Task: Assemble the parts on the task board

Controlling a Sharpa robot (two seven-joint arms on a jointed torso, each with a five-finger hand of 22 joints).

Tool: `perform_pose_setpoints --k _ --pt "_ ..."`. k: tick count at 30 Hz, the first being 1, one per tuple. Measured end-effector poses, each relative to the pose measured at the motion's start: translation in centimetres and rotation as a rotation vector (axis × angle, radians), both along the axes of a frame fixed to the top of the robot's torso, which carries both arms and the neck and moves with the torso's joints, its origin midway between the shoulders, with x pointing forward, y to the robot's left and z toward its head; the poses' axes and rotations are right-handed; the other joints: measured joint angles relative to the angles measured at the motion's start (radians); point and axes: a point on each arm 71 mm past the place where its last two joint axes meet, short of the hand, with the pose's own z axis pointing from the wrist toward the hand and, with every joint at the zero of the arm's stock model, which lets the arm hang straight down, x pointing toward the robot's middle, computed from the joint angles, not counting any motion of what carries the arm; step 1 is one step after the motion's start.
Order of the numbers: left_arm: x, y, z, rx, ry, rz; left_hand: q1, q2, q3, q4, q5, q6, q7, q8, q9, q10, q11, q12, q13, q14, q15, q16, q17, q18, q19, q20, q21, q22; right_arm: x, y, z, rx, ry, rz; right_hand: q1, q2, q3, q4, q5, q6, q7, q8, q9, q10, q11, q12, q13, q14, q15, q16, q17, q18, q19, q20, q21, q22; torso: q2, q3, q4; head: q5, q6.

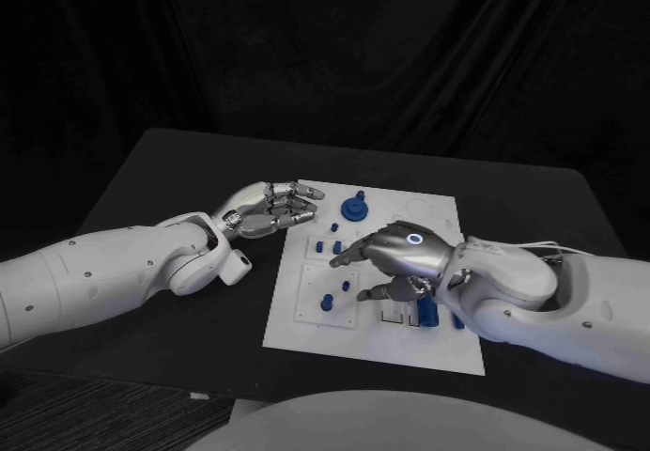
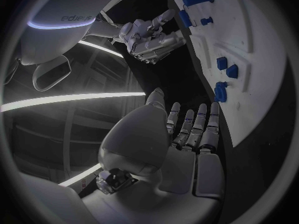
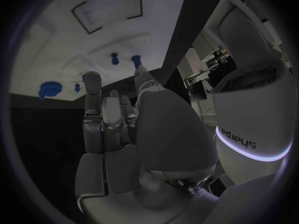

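The white task board (image 1: 383, 339) lies in the middle of the black table. A round blue knob (image 1: 355, 209) stands near its far edge, and small blue parts (image 1: 327, 303) stand along its left half. My left hand (image 1: 271, 211) hovers at the board's far left corner, fingers loosely bent and holding nothing; its palm (image 2: 181, 144) is bare. My right hand (image 1: 393, 254) hangs over the board's middle, fingers stretched toward the left side with nothing in them. In the right wrist view the right hand (image 3: 118, 129) reaches toward the board (image 3: 93, 35) and blue parts (image 3: 115, 58).
A longer blue part (image 1: 426, 312) stands on the board under my right wrist. Bare black table (image 1: 177, 160) runs around the board on all sides. The left wrist view shows my right hand (image 2: 149, 37) beside the board (image 2: 261, 84).
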Motion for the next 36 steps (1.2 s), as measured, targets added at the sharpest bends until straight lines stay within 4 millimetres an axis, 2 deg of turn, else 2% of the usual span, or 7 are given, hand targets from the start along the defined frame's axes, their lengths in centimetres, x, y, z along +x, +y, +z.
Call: perform_pose_setpoints --k 4,11,15,18,20,24,36 --pt "-0.2 0.5 0.0 0.002 0.001 0.007 0.0 0.0 0.0 0.0 0.0 0.0 0.0 0.0 0.0 0.0 0.0 0.001 0.0 0.0 0.0 0.0 0.0 0.0 0.0 0.0 0.0 0.0 0.8 -3.3 2.6 0.053 0.002 -0.096 0.015 -0.002 -0.005 0.019 0.039 -0.055 0.037 0.0 -0.011 -0.03 -0.02 0.359 0.238 -0.032 0.006 -0.014 -0.019 0.008 -0.023 0.005 -0.085 0.0 -0.001 0.0001 -0.0014 -0.008 0.0" --pt "-0.2 1.1 0.1 0.006 0.0 0.02 0.0 0.0 0.0 0.0 0.0 0.0 0.0 0.0 0.0 0.0 0.0 0.004 0.0 0.0 0.0 0.0 0.0 0.0 0.0 0.0 0.0 -0.001 1.8 -8.5 4.8 0.126 0.049 -0.266 0.003 0.01 -0.006 0.015 0.026 0.003 0.022 0.054 0.05 0.012 -0.06 0.967 0.748 -0.061 -0.016 -0.049 -0.06 0.008 -0.035 -0.008 -0.158 0.0 -0.002 -0.0013 -0.0041 -0.024 0.0" --pt "-0.3 1.2 0.0 0.008 0.0 0.024 0.0 0.0 0.0 0.0 0.0 0.0 0.0 0.0 0.0 0.0 0.0 0.004 0.0 0.0 0.0 0.0 0.0 0.0 0.0 0.0 0.0 -0.001 2.2 -10.2 4.8 0.144 0.075 -0.33 -0.052 0.029 -0.018 0.005 0.026 -0.05 -0.008 0.246 0.165 0.505 -0.098 1.219 1.13 0.039 -0.05 0.116 0.113 0.008 0.048 -0.044 0.047 0.0 -0.002 -0.0012 -0.006 -0.035 0.0" --pt "-0.3 1.4 -0.1 0.01 0.003 0.028 0.0 0.0 0.0 0.0 0.0 0.0 0.0 0.0 0.0 0.0 0.0 0.004 0.0 0.0 0.0 0.0 0.0 0.0 0.0 0.0 0.0 -0.001 2.4 -11.1 4.4 0.143 0.099 -0.378 -0.168 0.037 -0.034 0.016 0.04 -0.072 -0.008 0.365 0.232 0.644 -0.102 1.272 1.154 0.062 -0.058 0.206 0.155 -0.019 0.113 -0.052 0.228 0.0 -0.003 -0.0008 -0.0082 -0.04 0.0" --pt "-0.4 1.5 -0.3 0.01 0.005 0.029 0.0 0.0 0.0 0.0 0.0 0.0 0.0 0.0 0.0 0.0 0.0 0.004 0.0 0.0 0.0 0.0 0.0 0.0 0.0 0.0 0.0 -0.001 2.5 -11.8 3.7 0.132 0.123 -0.418 -0.395 0.062 -0.043 0.021 0.088 0.017 -0.011 0.443 0.269 0.658 -0.1 1.286 1.155 0.063 -0.06 0.232 0.159 -0.025 0.142 -0.056 0.312 0.0 -0.004 -0.0001 -0.01 -0.045 0.0" --pt "-0.4 1.5 -0.4 0.01 0.007 0.029 0.0 0.0 0.0 0.0 0.0 0.0 0.0 0.0 0.0 0.0 0.0 0.004 0.001 0.0 0.0 0.0 0.0 0.0 0.0 0.0 0.0 -0.001 2.6 -13.0 1.9 0.085 0.187 -0.509 -0.548 0.071 -0.006 0.021 0.12 0.176 -0.042 0.43 0.28 0.659 -0.125 1.287 1.155 0.064 -0.078 0.209 0.159 -0.025 0.161 -0.075 0.353 0.0 -0.005 0.0012 -0.0125 -0.05 0.0" --pt "-0.6 1.5 -0.8 0.011 0.015 0.03 0.0 0.0 0.0 0.0 0.0 0.0 0.0 0.0 0.0 0.0 0.0 0.004 0.0 0.0 0.0 0.0 0.0 0.0 0.0 0.0 0.0 -0.001 2.8 -12.9 -1.0 -0.104 0.345 -0.663 -0.567 0.072 -0.042 0.022 0.048 0.385 -0.102 0.404 0.4 0.662 -0.167 1.287 1.155 0.065 -0.112 0.273 0.158 -0.063 0.188 -0.102 0.672 0.0 -0.007 0.0035 -0.0185 -0.055 0.0"
